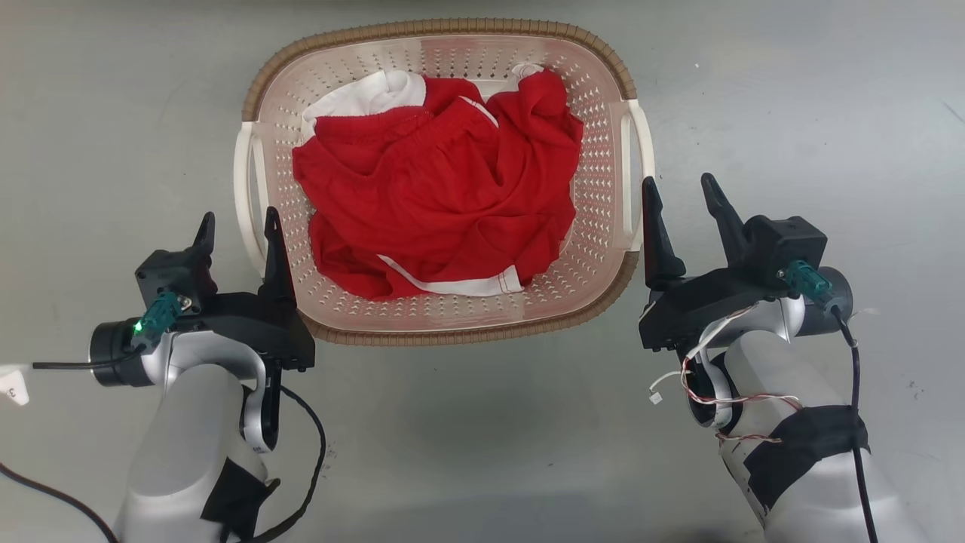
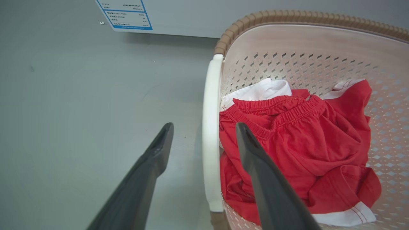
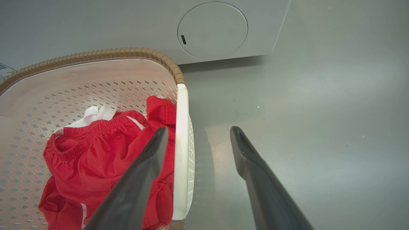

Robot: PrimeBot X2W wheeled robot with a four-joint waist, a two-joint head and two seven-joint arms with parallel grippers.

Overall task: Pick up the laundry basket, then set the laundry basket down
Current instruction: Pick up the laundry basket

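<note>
The laundry basket [image 1: 452,30] stands on the grey floor, pale and perforated with a brown woven-look rim, holding red and white clothes [image 1: 437,196]. My left gripper [image 1: 239,225] is open, its two fingers straddling the white left handle [image 2: 209,127]: one outside, one over the clothes. On the other side my right gripper [image 1: 680,188] is open too and straddles the white right handle [image 3: 180,143] the same way. The basket's rim [image 2: 287,16] curves beyond my left gripper [image 2: 204,127] and the rim [image 3: 96,54] beyond my right gripper [image 3: 198,130]. Neither handle is clamped.
Just beyond the basket rises a pale appliance front, with a blue-edged label [image 2: 124,14] and a round panel [image 3: 212,30]. Bare grey floor [image 1: 829,113] lies on both sides. A small white object [image 1: 11,385] sits at the left edge.
</note>
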